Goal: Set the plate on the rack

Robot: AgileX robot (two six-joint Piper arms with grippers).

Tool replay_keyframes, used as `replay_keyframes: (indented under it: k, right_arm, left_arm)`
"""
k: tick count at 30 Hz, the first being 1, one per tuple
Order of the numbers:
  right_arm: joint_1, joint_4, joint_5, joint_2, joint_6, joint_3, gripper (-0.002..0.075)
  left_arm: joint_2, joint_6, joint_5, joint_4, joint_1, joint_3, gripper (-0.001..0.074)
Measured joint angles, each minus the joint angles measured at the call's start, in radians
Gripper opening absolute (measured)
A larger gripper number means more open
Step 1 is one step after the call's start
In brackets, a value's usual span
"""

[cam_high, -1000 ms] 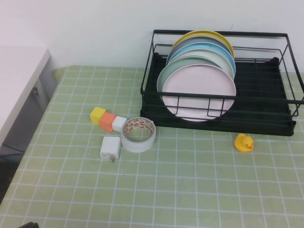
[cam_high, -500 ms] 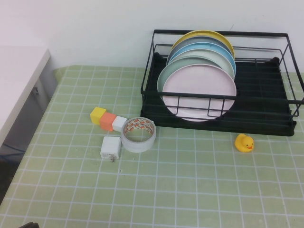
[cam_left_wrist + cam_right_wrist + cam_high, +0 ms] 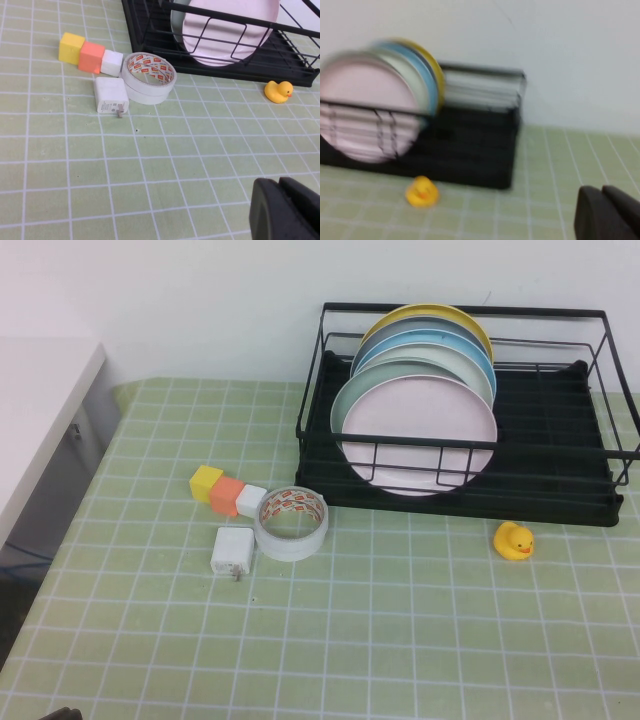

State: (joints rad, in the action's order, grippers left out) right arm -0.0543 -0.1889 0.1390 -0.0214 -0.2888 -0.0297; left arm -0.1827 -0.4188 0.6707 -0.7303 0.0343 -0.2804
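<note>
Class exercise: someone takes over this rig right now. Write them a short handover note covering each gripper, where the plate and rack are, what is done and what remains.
Left gripper: pulled back above the near table, fingers together, holding nothing.
Right gripper: pulled back on the right side, facing the rack, fingers together, holding nothing.
Pink plate: stands upright in the black rack, frontmost of the row of plates.
Done: plate is racked.
Left: apparently nothing; perhaps park the arms.

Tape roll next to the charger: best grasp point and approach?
Come straight down on the tape roll: it lies flat, hole up. Put one finger in the hole, one outside the wall on its open, robot-facing side, away from the white cube and charger. Left gripper and right gripper both are held well above the table's near edge, fingers together, holding nothing.
</note>
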Motion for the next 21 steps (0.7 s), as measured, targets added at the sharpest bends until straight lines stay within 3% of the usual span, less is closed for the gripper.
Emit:
replay_keyframes:
  k: [6,12,21]
  right_arm:
    - [-0.073,0.096,0.066,0.034,0.096,0.057,0.0001]
    - [-0.042,0.124,0.185,0.034,0.163,0.055,0.0000]
    - [-0.009,0.189,0.197,0.034,0.210,0.052,0.0000]
  left_arm:
    - [0.000,0.000,0.000,0.000,0.000,0.000,-0.0001]
    - [0.000,0.000,0.000,0.000,0.000,0.000,-0.0001]
    - [0.000,0.000,0.000,0.000,0.000,0.000,-0.0001]
